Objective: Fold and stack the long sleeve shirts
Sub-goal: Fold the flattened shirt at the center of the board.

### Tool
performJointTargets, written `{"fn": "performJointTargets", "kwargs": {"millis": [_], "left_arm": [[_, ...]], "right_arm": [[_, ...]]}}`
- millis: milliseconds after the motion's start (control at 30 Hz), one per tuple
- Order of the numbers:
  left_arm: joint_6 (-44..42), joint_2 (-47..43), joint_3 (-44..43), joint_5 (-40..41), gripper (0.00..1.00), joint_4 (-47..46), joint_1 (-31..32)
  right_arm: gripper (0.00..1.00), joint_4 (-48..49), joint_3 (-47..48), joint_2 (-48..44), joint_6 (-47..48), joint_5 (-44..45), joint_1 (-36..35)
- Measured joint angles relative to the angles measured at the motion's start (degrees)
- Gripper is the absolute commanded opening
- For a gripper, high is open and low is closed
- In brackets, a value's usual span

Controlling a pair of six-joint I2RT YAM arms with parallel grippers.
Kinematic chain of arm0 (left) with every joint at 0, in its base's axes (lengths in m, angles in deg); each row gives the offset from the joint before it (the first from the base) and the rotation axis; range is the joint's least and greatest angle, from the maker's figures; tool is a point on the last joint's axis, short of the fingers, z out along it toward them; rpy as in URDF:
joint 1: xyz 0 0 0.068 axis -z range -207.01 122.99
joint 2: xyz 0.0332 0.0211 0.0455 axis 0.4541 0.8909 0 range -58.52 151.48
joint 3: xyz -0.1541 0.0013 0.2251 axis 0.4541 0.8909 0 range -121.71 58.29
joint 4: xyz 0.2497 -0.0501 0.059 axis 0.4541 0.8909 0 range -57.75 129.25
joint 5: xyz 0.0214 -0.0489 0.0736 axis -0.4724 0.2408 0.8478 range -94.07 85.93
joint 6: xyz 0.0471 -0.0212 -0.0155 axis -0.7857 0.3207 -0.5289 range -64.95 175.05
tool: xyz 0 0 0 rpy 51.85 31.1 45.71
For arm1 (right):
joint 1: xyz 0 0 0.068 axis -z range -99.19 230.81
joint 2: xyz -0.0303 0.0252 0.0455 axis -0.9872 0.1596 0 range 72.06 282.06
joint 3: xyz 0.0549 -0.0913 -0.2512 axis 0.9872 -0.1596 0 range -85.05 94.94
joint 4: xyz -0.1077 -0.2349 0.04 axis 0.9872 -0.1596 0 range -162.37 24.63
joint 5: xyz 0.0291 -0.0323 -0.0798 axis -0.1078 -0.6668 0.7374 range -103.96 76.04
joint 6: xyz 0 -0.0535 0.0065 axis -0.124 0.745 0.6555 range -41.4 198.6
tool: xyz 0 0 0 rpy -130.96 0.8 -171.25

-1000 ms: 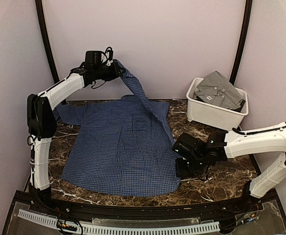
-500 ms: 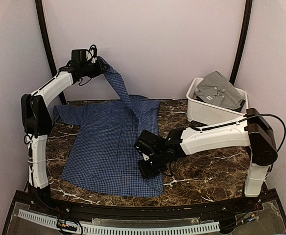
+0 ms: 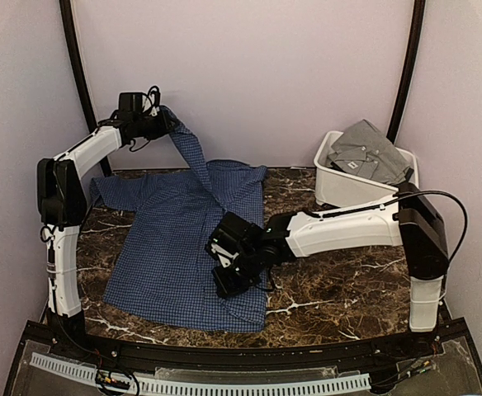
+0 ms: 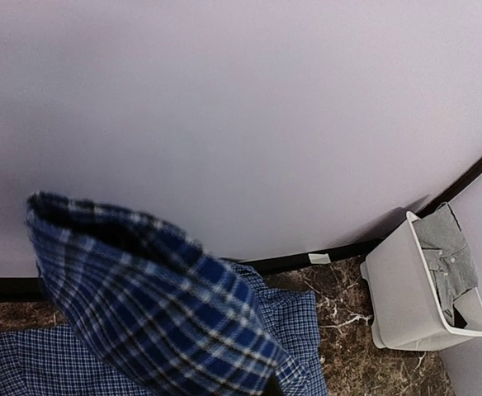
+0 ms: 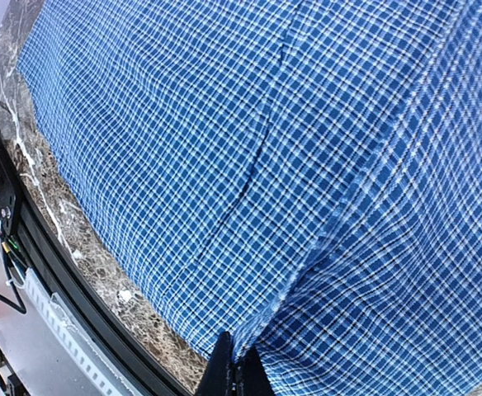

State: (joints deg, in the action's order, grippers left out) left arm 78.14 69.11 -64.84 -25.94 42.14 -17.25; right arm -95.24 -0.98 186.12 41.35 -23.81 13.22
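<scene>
- Two end effectors are at work, both clamped on the same navy-blue checked shirt (image 3: 167,247)
- The left end effector (image 3: 168,122) is raised well above the table with its jaws closed on the end of one sleeve. In its wrist view the checked cloth drapes over the fingers and hides them
- From that end effector the sleeve runs down and to its right as a narrow band, meeting the shirt's body near the shoulder
- Below and to the left of the left end effector, the other sleeve lies spread flat on the table (image 3: 348,280)
- The right end effector (image 3: 227,279) sits low, just over the shirt's near right part. Its jaws are fully closed, pinching a doubled edge of the cloth
- In the right wrist view the dark fingertips (image 5: 234,375) meet, and a crease of the check fabric runs straight into them
- Around the right end effector the held side lies folded over the shirt's body. To its left the rest of the body lies flat on the brown marbled table, with the hem toward the near edge
- Well beyond the right end effector, in the far right corner, a white bin (image 3: 340,194) stands on the table
- The grey shirt (image 3: 369,153) lies folded in that bin, rising above the rim, apart from both end effectors
</scene>
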Motion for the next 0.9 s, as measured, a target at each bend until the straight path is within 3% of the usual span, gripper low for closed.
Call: {"fn": "performJointTargets", "kwargs": {"millis": [733, 900], "left_arm": [[-0.02, 0.0, 4.09, -2.4, 0.02, -0.96, 0.04], [-0.39, 0.0, 5.33, -3.37, 0.02, -0.98, 0.04]], "right_arm": [[0.0, 3.89, 0.28, 3.19, 1.86, -5.42, 0.04], [0.25, 4.57, 0.28, 3.67, 2.8, -6.23, 0.37]]}}
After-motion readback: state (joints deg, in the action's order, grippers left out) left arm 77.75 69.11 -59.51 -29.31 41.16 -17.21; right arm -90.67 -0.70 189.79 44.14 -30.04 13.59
